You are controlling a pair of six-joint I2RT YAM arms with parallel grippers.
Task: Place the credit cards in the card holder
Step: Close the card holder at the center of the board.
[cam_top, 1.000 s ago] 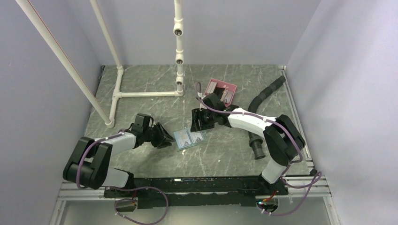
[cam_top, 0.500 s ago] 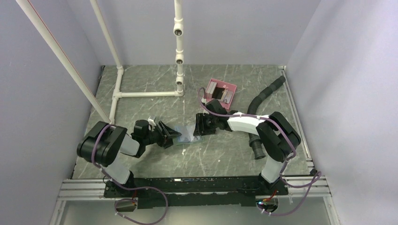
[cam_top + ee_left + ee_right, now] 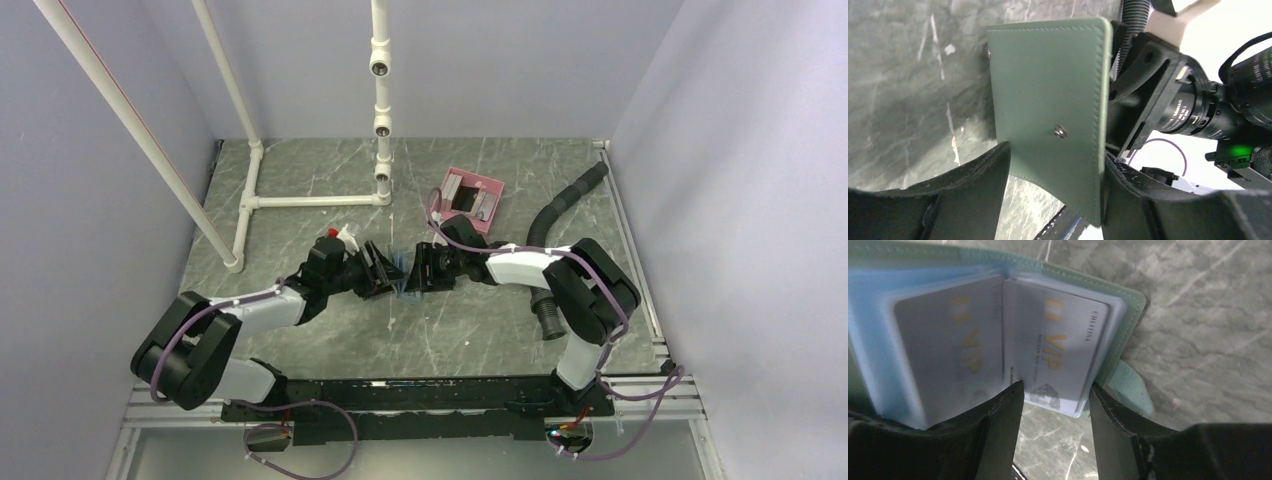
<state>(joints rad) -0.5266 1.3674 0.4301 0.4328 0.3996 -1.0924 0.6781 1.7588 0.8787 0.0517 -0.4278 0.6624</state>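
Lifted upright since earlier: card holder [image 3: 1048, 90]; left gripper [image 3: 1055, 155], right gripper [image 3: 1057, 387] straddle it, jaws apart, grip unclear.

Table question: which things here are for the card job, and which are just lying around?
For the job:
- card holder
- credit cards already in its blue sleeves
- spare cards waiting on the pink tray

Just lying about:
- black ribbed hose
- white pipe frame
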